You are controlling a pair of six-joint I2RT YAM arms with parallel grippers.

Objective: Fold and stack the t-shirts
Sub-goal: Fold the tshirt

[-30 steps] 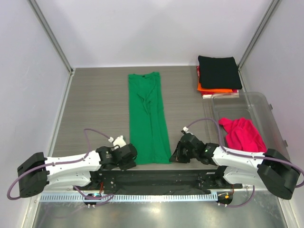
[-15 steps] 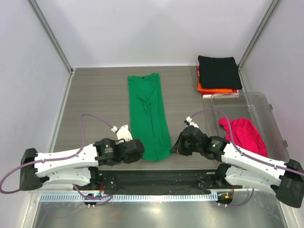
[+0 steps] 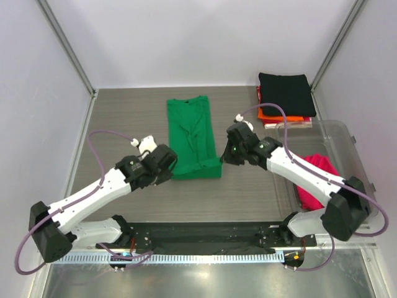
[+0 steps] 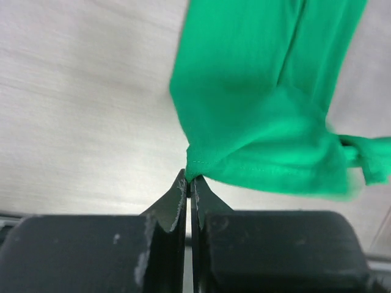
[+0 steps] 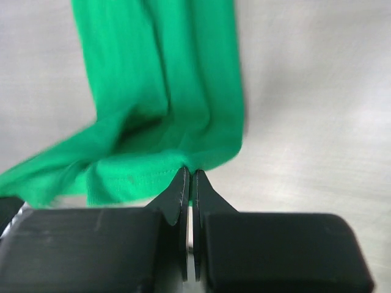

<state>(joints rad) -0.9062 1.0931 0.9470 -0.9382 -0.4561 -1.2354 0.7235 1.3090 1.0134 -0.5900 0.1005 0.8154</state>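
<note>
Top external view first: we see the green t-shirt as a long narrow strip down the middle of the table. Its long axis runs from our near side towards the back wall, with the neck end at the far side. The near end is raised and doubled back over the strip, so the hem sits across it between the two arms.

On the left wrist view, the left gripper has its jaws pressed together on the stitched left corner of that hem, and the cloth drapes away to the right. On the right wrist view, the right gripper is pinched tight on the hem's other corner, with the strip running straight away from the fingers.

Now the edges. The far end of the strip lies just short of the table's back edge. A broad stretch of table top shows on the left, out to the side rail. The right side is tighter. A black t-shirt tops a folded stack in the far right corner, with an orange t-shirt under it. Just nearer is the clear bin, with a magenta-pink t-shirt crumpled inside.
</note>
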